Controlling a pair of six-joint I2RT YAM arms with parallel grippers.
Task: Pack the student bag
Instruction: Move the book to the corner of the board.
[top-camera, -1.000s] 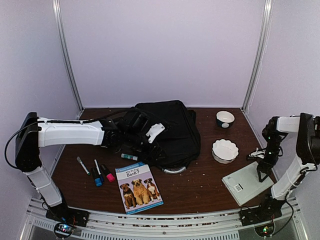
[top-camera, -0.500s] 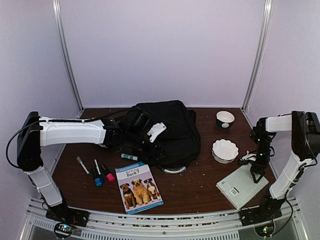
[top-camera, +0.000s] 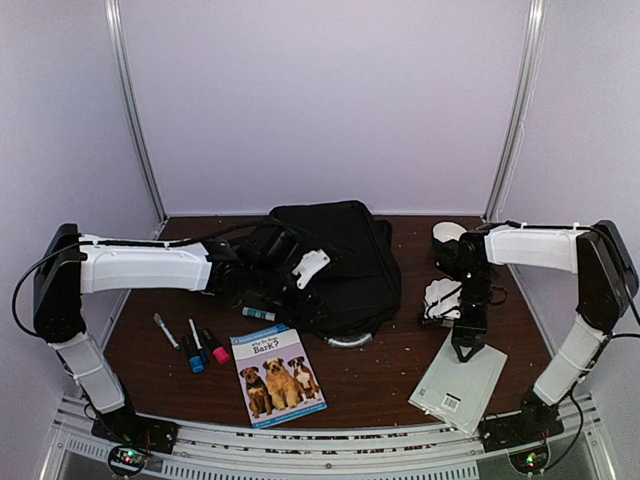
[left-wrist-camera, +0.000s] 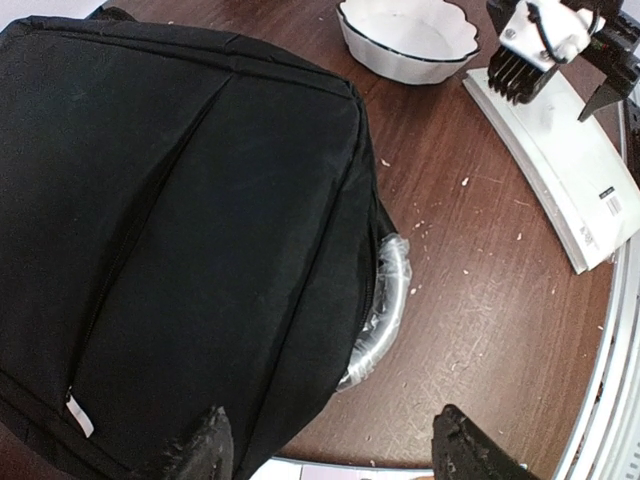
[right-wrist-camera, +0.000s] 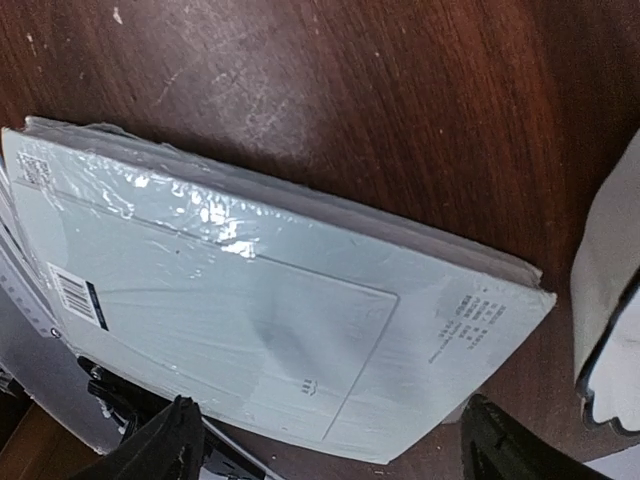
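The student bag (top-camera: 345, 255) lies flat at the middle of the table, black, with its silver handle (top-camera: 350, 341) at the near edge. My left gripper (top-camera: 300, 277) hovers open over the bag's left side. In the left wrist view the bag (left-wrist-camera: 180, 230) fills the left half of the frame, and the handle (left-wrist-camera: 388, 305) sits just ahead of the open left gripper (left-wrist-camera: 335, 455). My right gripper (top-camera: 466, 350) stands open over the far end of a pale shrink-wrapped pack (top-camera: 458, 385). The right wrist view has the pack (right-wrist-camera: 250, 290) just ahead of the open right gripper (right-wrist-camera: 335, 445).
A dog picture book (top-camera: 277, 375) lies near the front, left of centre. Several markers (top-camera: 195, 345) lie to its left and a green-capped one (top-camera: 258, 314) sits by the bag. A white scalloped bowl (top-camera: 438, 296) and a dark-rimmed bowl (top-camera: 447, 232) stand at the right.
My right arm has swung left from the table's right edge to above the pale pack's far end. The pack has slid left and turned. The left arm has held still.
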